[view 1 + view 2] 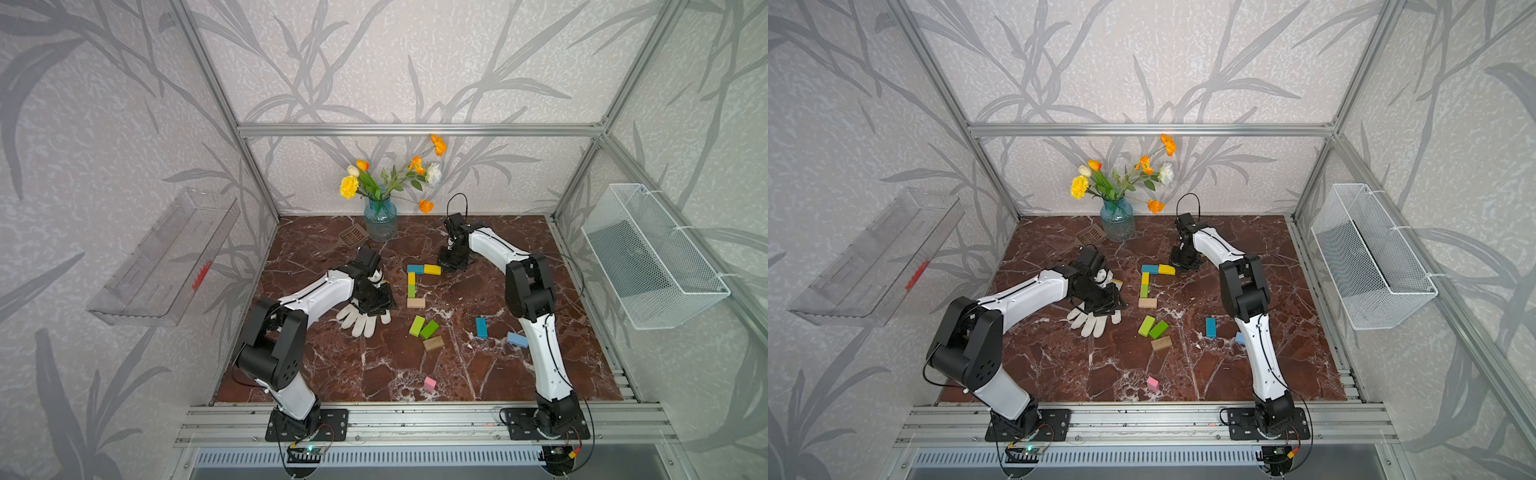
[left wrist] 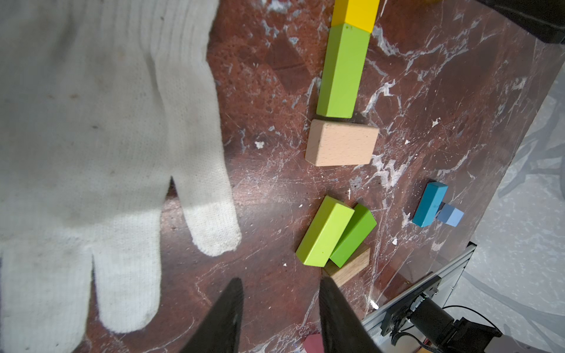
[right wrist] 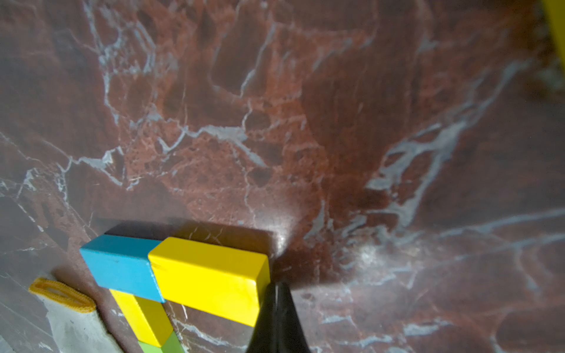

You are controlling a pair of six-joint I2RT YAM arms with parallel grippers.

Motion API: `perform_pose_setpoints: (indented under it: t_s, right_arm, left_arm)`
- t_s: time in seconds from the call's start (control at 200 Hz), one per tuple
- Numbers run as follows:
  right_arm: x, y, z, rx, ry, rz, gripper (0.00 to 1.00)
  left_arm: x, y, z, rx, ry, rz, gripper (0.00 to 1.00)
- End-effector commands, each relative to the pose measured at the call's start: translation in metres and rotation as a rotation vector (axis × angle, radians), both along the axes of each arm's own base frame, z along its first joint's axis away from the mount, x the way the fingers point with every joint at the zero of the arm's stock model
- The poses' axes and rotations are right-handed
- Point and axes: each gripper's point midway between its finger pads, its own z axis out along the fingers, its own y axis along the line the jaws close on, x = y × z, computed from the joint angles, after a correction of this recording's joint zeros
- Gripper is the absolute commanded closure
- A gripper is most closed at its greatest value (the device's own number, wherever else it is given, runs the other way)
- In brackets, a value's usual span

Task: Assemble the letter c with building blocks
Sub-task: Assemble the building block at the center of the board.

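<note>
The red-brown marble worktop [image 1: 374, 374] is carrying everything. Toward its left edge the left gripper [image 2: 279, 284] is hovering above a white knitted glove [image 1: 361, 320], its jaws standing released with only bare marble between them. The right gripper [image 3: 276, 293] is reaching toward the back edge. It is clenched on nothing, and its joined tips are sitting at the free end of the long yellow wooden block [image 3: 208, 278]. My judgement is that it is nudging that block flush against the blue wooden block [image 3: 122, 266] to square the top stroke.

The letter is taking shape near the worktop's middle. Those two blocks are forming the top stroke. A short yellow block [image 1: 411, 278] and a green block [image 1: 411, 291] are running down as the spine. A pale plain-wood block [image 1: 416, 303] is lying crosswise at the foot, beginning a lower stroke that probably needs one more piece.

Spares are waiting toward the front edge:
- a lime-green block [image 1: 417, 325], a darker green block [image 1: 429, 329] and a brown wooden block [image 1: 433, 343], bunched together;
- a teal block [image 1: 481, 327] and a light-blue block [image 1: 517, 339], nearer the right edge;
- a pink block [image 1: 430, 384], close to the front edge.

Only the right wrist view is showing the closed tips at the yellow end, because in both top views the wrist is covering that spot. Only the left wrist view is showing the gap between the left jaws.
</note>
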Motion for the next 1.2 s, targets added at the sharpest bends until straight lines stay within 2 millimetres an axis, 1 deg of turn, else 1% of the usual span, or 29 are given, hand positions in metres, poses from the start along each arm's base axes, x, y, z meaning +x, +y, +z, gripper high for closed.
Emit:
perform_pose_setpoints:
  t_s: [0.0,0.16,0.275,0.525,0.605,0.65,0.715,0.81,0.87,0.91,1.055,1.125,1.195]
  right_arm:
    - [0.007,-0.002,-0.002,-0.025,-0.012,-0.002,1.0]
    - [0.015,-0.003,0.002,-0.044,-0.045,0.013,0.99]
    - [0.02,-0.001,0.002,-0.045,-0.049,0.024,0.99]
    - [0.023,0.001,0.001,-0.042,-0.045,0.021,0.98]
    - [0.022,-0.001,0.006,-0.053,-0.054,0.023,0.98]
    - [0.022,-0.003,0.01,-0.059,-0.062,0.023,0.96]
    - [0.019,-0.007,0.018,-0.07,-0.072,0.026,0.88]
    - [0.013,-0.014,0.031,-0.089,-0.095,0.032,0.72]
    - [0.006,-0.019,0.038,-0.107,-0.106,0.038,0.65]
    - [0.001,-0.023,0.044,-0.115,-0.113,0.042,0.62]
    - [-0.018,-0.032,0.055,-0.119,-0.125,0.044,0.58]
    - [-0.027,-0.033,0.053,-0.104,-0.112,0.042,0.58]
    - [-0.033,-0.029,0.05,-0.076,-0.092,0.044,0.61]
  left_arm:
    - [0.003,0.0,0.001,-0.004,-0.007,-0.004,0.58]
    - [0.003,0.0,0.001,-0.006,-0.006,-0.005,0.58]
    - [0.003,0.0,0.0,-0.004,-0.002,-0.005,0.58]
    - [0.004,0.0,-0.001,-0.004,0.0,-0.006,0.58]
    - [0.003,0.0,-0.001,-0.002,0.001,-0.004,0.58]
    - [0.004,0.0,0.0,-0.002,-0.001,-0.004,0.58]
    - [0.004,0.0,0.0,-0.001,-0.002,-0.004,0.58]
    - [0.003,0.001,0.0,0.002,-0.004,0.001,0.58]
    - [0.004,0.001,0.0,0.003,-0.007,0.001,0.58]
    - [0.003,0.001,-0.001,0.003,-0.003,0.0,0.58]
    - [0.003,0.001,-0.002,0.004,-0.002,0.002,0.58]
    - [0.003,0.002,-0.001,0.003,-0.007,0.004,0.58]
    - [0.003,0.002,-0.001,0.005,-0.011,0.005,0.58]
